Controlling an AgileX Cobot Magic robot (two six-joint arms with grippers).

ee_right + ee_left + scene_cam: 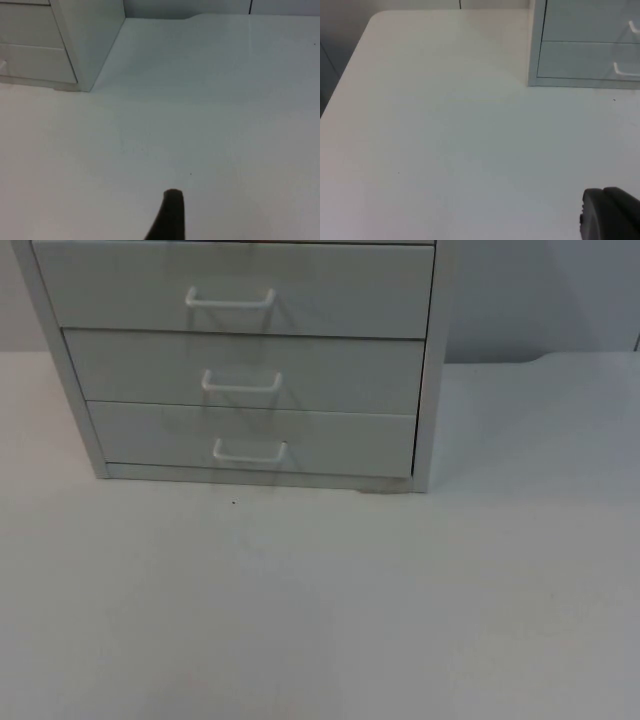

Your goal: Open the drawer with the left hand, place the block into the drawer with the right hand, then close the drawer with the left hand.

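I'm looking at a white cabinet [240, 360] standing at the back of the table [320, 620], with three drawers stacked in its front: the top drawer [235, 290], the middle drawer [245, 372] and the bottom drawer [252, 438]. All three are sitting flush, so nothing is opened yet. Each carries a white bar handle whose long axis is running level, across the drawer front: the top handle [230, 298], the middle handle [241, 382] and the bottom handle [250, 452].

The relation I'm steering by is where the handles lie from the left gripper [610, 215]. In the left wrist view the cabinet [585, 45] is sitting well ahead and off to one side, with a wide stretch of bare table between it and the dark fingertip; two handles are just peeking in at the frame's edge. So I'm judging that the left arm is needing to travel forward and across before it can hook a handle (which drawer is meant, the task isn't saying). The left gripper's fingers are together.

The right gripper [170, 215] is waiting over open table, with the cabinet's side [90, 45] well ahead of it. I cannot tell its finger state.

As for the block, I'm not finding it on any stretch of table in front of me, so I'm leaving its place unstated.
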